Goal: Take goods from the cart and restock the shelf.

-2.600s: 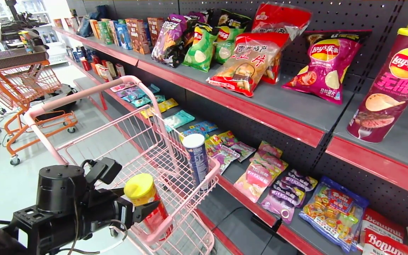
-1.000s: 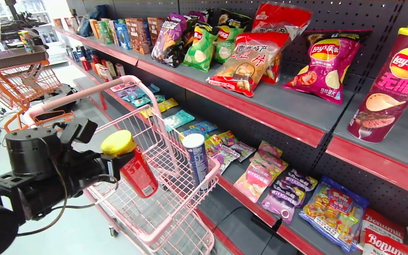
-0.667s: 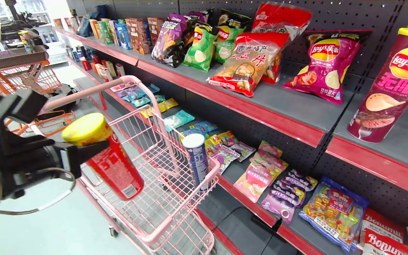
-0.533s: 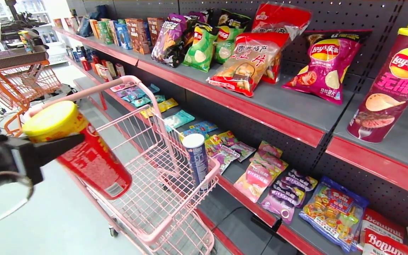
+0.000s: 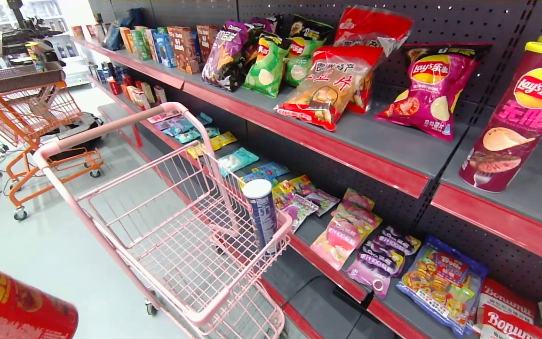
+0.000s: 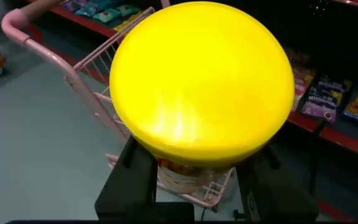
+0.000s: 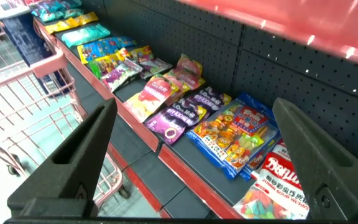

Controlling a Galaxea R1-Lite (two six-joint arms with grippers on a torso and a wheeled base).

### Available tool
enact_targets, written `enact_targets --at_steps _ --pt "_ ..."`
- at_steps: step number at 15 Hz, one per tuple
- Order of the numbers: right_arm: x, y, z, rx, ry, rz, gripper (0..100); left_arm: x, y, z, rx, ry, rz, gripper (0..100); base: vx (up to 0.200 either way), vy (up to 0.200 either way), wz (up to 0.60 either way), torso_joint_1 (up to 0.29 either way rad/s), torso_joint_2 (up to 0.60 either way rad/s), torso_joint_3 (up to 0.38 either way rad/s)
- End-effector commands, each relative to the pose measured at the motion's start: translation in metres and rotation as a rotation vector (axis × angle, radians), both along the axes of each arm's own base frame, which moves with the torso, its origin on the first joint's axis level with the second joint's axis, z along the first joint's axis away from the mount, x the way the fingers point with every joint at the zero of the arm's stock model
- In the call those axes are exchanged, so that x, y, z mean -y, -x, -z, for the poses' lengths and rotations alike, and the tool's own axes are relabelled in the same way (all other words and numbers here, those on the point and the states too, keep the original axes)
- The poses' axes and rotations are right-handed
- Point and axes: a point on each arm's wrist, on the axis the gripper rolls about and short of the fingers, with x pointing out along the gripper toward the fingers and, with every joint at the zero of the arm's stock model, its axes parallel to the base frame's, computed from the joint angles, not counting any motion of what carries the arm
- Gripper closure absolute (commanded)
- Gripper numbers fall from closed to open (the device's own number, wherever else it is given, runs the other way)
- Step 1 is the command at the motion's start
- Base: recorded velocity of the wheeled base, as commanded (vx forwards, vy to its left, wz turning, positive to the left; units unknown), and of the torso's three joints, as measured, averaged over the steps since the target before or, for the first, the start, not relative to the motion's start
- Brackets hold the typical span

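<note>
Holding: left gripper [image 6: 197, 177] clamped on red can [image 6: 201, 81], between its jaws | cart [image 5: 111, 125] below it | right gripper [image 7: 194, 109] spread wide, empty | advice: keep can upright, seat fully on shelf [image 5: 393, 141] ahead before releasing.

Your head camera overlooks cart [image 5: 111, 125] and shelf [image 5: 393, 146]; both wrist cameras share that cart, the left tight above the can [image 6: 201, 81].

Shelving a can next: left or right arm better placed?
Left, likely: the left gripper is shut on the red can, outside the pink cart. The right gripper is open and empty.
</note>
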Motion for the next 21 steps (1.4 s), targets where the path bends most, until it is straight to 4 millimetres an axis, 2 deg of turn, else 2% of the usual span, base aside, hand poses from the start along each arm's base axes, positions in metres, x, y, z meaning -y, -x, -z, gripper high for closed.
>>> enact_targets --at_steps 1,4,13,21 --pt "0.0 0.0 0.0 0.0 0.001 -0.001 0 -0.006 0.021 0.019 0.061 -0.002 -0.019 100 0.0 0.0 0.0 0.124 -0.36 -0.242" --pt "0.0 0.0 0.0 0.0 -0.001 -0.001 0 -0.007 0.027 0.035 0.071 -0.028 -0.015 100 0.0 0.0 0.0 0.172 -0.49 -0.316" --pt "0.0 0.0 0.0 0.0 -0.001 0.004 0 -0.007 0.027 0.037 0.07 -0.032 -0.018 100 0.0 0.0 0.0 0.196 -0.5 -0.306" --pt "0.0 0.0 0.0 0.0 -0.001 0.004 0 -0.008 0.028 0.037 0.077 -0.03 -0.021 100 0.0 0.0 -0.6 0.013 -0.02 -0.011"
